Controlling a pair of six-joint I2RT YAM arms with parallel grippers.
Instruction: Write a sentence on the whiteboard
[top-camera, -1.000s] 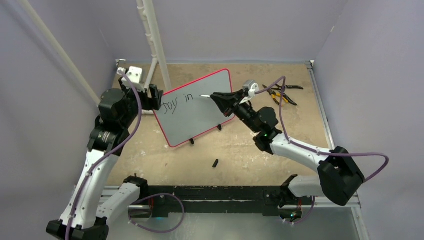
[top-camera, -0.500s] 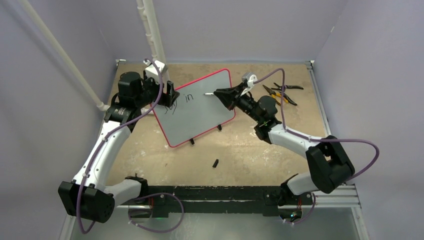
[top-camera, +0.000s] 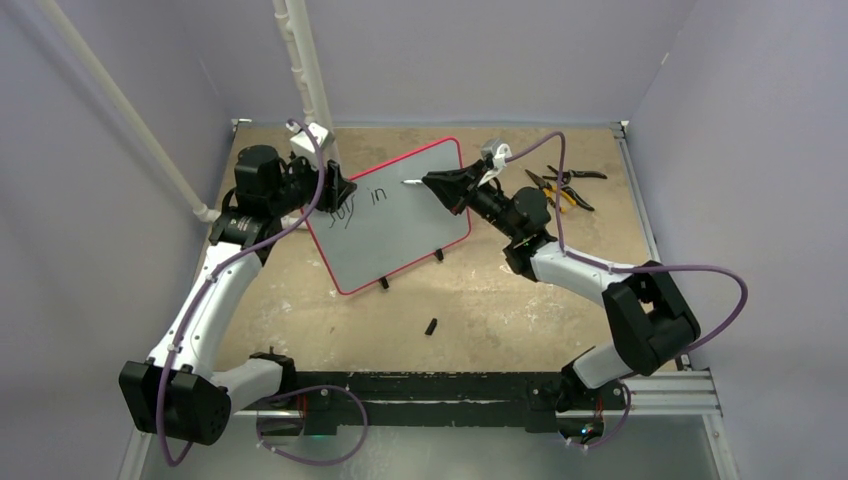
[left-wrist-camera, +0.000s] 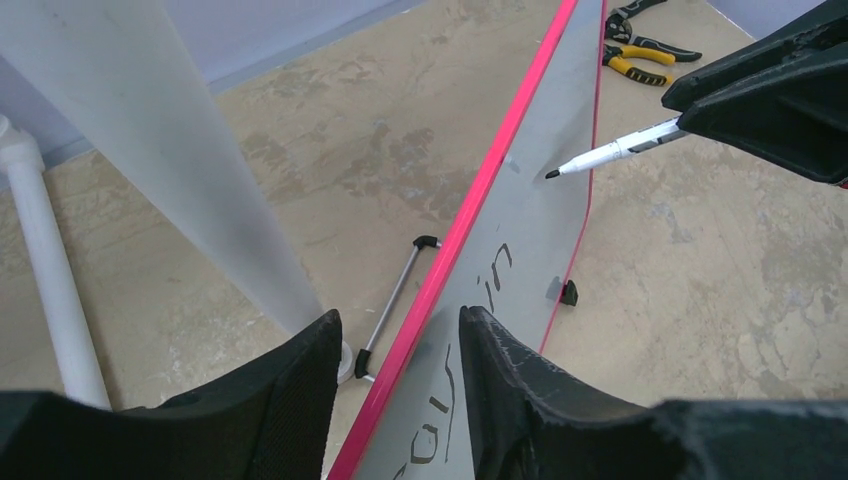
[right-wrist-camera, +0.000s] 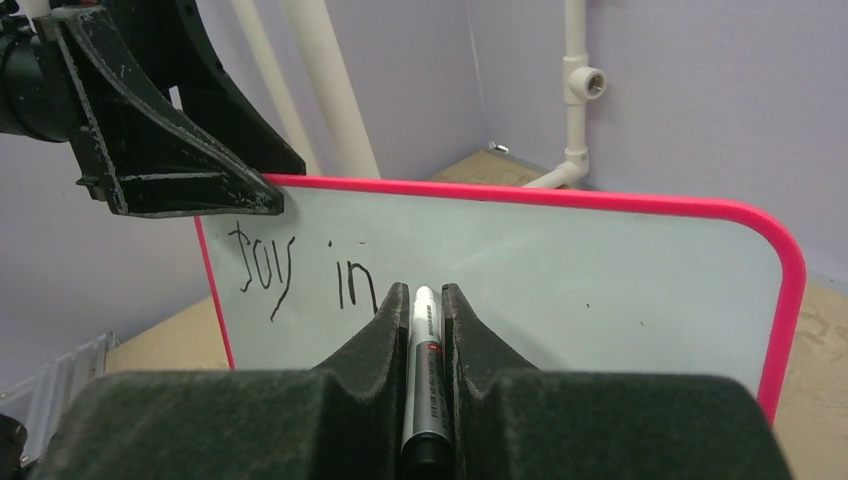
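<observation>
The whiteboard (top-camera: 400, 235) stands tilted on its feet mid-table, pink-rimmed; it also shows in the left wrist view (left-wrist-camera: 530, 225) and the right wrist view (right-wrist-camera: 580, 280). The sentence (top-camera: 358, 203) reads "Joy in" in black (right-wrist-camera: 295, 270). My left gripper (top-camera: 335, 188) is open, its jaws straddling the board's upper left rim (left-wrist-camera: 398, 318) with a gap on both sides. My right gripper (top-camera: 432, 183) is shut on a white-and-grey marker (right-wrist-camera: 424, 335). The marker's tip (left-wrist-camera: 560, 170) points at the board just right of "in", a little off the surface.
Yellow-and-black pliers (top-camera: 562, 187) lie at the back right. A small black cap (top-camera: 431, 326) lies on the table in front of the board. A white pipe post (top-camera: 305, 80) rises behind the board's left corner. Purple walls enclose the table.
My left arm has moved its gripper a little to the right and down at the board's upper left corner. My right gripper has carried the marker slightly farther back.
</observation>
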